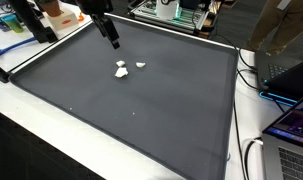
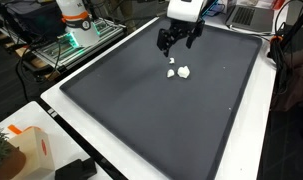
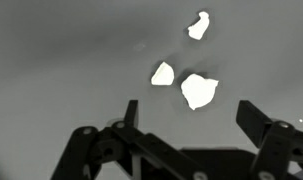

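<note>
1. A small cluster of white fragments (image 1: 121, 70) is seen lying on a dark mat (image 1: 141, 120), towards the far part of it in both exterior views (image 2: 184, 71).
2. In the wrist view three pieces can be told apart. A largest fragment (image 3: 198, 90) lies nearest the camera. A smaller fragment (image 3: 163, 73) lies just beside it, with a thin gap between them. A third fragment (image 3: 198, 25) lies farther off and apart from both.
3. In the wrist view the largest fragment is found just beyond the gripper (image 3: 185, 112), in line with the gap between the two fingers and a little towards the finger at the right of the picture.
4. In an exterior view the gripper (image 1: 115, 43) is shown near the cluster, with the pieces on the mat just past its fingertips. In an exterior view from another side the gripper (image 2: 177, 45) is seen directly above the pieces in the picture.
5. The jaws are spread wide. Nothing is held between them, and no fragment is touched by either finger.
6. The mat is bordered by a white table (image 2: 61, 110). A laptop (image 1: 291, 75) is seen at one edge, and a cream box (image 2: 31, 150) near a corner.
</note>
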### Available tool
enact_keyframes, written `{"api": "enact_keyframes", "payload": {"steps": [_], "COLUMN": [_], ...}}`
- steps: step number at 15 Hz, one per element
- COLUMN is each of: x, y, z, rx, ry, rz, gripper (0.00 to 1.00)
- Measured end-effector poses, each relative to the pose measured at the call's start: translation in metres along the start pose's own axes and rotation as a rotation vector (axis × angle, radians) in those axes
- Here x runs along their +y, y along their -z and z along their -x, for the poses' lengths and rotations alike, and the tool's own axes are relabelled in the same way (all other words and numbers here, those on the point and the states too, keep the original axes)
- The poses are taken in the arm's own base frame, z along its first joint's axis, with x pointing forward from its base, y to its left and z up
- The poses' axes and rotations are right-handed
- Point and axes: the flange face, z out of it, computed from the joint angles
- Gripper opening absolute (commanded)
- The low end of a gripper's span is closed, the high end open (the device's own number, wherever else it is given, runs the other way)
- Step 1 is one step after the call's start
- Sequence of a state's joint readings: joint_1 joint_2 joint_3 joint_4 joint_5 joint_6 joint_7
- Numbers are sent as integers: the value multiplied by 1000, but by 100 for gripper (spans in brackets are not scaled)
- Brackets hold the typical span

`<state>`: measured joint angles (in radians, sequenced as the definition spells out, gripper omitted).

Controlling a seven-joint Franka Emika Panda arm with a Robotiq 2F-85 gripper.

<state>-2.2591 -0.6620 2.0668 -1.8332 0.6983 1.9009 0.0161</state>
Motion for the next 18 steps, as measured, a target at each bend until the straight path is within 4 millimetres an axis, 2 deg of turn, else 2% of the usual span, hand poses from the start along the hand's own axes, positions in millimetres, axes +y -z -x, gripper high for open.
{"api": "enact_keyframes", "payload": {"steps": [3, 8, 14, 18], "x": [7, 30, 14, 13], "y": [4, -1, -29, -32], "z": [-11, -49, -67, -70], "rx": [-106, -185, -202, -197], "ry": [-25, -61, -58, -59], "rz": [-32, -113, -128, -112], "gripper": [100, 100, 100, 100]}}
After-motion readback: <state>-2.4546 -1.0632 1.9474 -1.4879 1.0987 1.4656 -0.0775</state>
